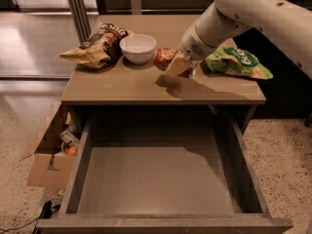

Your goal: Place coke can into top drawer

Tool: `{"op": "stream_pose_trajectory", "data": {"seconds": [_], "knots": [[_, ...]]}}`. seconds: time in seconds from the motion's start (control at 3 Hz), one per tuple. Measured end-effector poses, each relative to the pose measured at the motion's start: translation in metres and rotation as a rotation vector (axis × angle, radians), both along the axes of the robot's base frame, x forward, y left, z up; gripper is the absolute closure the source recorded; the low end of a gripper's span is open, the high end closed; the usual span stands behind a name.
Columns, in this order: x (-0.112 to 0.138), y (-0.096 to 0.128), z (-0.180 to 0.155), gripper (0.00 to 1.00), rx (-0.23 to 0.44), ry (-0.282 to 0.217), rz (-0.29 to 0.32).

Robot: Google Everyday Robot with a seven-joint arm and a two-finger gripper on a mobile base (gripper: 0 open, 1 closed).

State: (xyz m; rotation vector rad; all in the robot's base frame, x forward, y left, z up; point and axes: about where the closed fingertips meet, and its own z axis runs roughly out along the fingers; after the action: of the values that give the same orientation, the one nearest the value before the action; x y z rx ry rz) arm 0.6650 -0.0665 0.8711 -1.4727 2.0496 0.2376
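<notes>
The coke can point(163, 58), red-orange with a silver end, is held a little above the cabinet top, just right of the white bowl. My gripper point(176, 66) is shut on the can, with its tan fingers point(177, 67) covering the can's right side. A shadow lies on the wood below them. The top drawer point(151, 179) is pulled wide open below the cabinet top; its flat grey-brown bottom holds nothing.
A white bowl point(138, 48) and a brown snack bag point(97, 45) lie left of the can. A green snack bag point(236, 62) lies to its right. A cardboard box point(46, 155) with small items stands on the floor at the left.
</notes>
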Motion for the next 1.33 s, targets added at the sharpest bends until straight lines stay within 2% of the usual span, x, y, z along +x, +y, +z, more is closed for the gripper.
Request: {"op": "stream_pose_trajectory", "data": {"seconds": [0.33,0.67,1.0,1.33], "knots": [[-0.027,-0.007,0.035,1.0,0.005,-0.047,0.012],[-0.051,-0.013,0.045,1.0,0.009,-0.058,0.017],[-0.098,-0.04,0.046,1.0,0.033,-0.032,-0.046],[-0.149,-0.078,0.024,1.0,0.06,0.014,-0.142]]}}
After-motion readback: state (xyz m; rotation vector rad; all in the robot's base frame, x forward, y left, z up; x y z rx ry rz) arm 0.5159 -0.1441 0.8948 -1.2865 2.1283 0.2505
